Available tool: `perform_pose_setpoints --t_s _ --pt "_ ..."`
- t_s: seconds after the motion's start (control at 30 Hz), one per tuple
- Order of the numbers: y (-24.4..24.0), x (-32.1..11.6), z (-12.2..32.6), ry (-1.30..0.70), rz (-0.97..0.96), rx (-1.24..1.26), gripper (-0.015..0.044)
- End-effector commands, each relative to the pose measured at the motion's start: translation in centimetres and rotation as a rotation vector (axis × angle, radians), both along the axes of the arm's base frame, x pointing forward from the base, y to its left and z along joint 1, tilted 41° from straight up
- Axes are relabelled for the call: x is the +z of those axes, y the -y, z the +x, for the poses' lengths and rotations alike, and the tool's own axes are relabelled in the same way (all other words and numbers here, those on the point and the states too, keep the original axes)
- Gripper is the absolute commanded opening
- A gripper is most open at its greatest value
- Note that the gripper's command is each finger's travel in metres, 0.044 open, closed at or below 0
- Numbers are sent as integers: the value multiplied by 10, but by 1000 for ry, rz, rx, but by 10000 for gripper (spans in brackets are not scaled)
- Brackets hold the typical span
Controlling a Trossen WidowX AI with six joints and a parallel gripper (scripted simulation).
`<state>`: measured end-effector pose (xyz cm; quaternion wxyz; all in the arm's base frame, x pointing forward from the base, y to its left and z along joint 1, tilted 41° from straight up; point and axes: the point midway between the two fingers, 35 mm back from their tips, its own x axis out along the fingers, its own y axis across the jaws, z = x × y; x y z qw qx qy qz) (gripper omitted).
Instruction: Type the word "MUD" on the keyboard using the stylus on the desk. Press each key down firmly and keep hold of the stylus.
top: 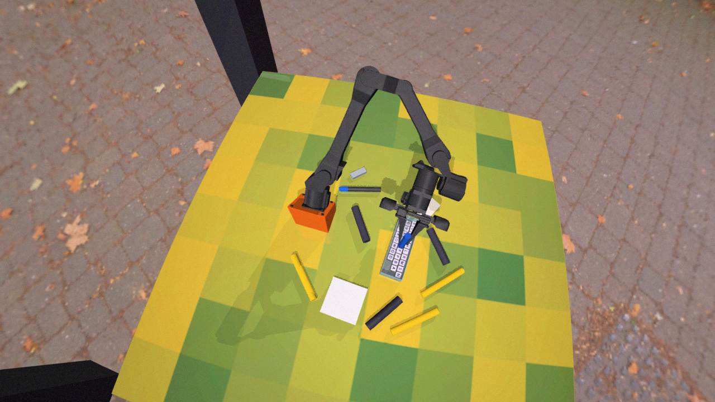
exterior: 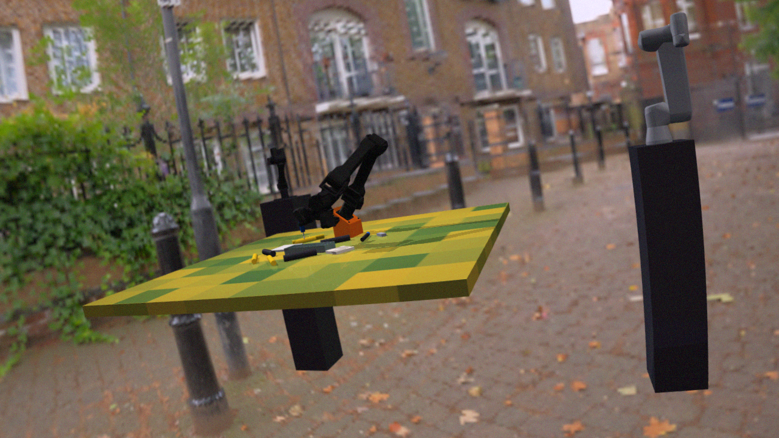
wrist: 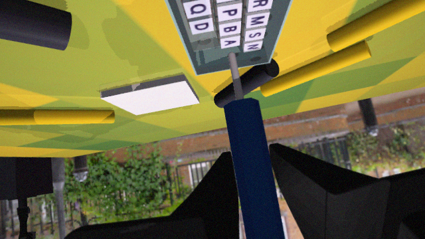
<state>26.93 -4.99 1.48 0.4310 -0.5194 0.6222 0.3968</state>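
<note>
"Where are you working?"

"At a green-and-yellow checkered table (top: 500, 344) (exterior: 381, 264) (wrist: 159, 129), outdoors on brick paving strewn with leaves, near a brick building (exterior: 179, 103)."

"Any containers?"

"A shallow, teal-edged keyboard (top: 390, 276) (exterior: 309, 247) (wrist: 212, 68) frames its lettered keys."

"And your fingers?"

"My gripper (top: 407, 234) (exterior: 302, 224) (wrist: 250, 156) is clamped on the blue stylus (top: 404, 240) (exterior: 302, 229) (wrist: 250, 146), above the keyboard; whether its tip touches a key, I cannot tell."

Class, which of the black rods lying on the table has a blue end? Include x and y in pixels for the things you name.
The black rod (top: 363, 189) (exterior: 364, 237) lying beside the small grey block (top: 358, 172) (exterior: 381, 234); the others are black all over.
</note>
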Motion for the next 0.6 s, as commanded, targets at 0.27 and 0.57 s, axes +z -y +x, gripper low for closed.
perform_pose_setpoints --t_s 0.27,0.57 --pt "14 -18 -17 1 -8 4 0" --pt "4 -28 -16 1 -7 4 0"
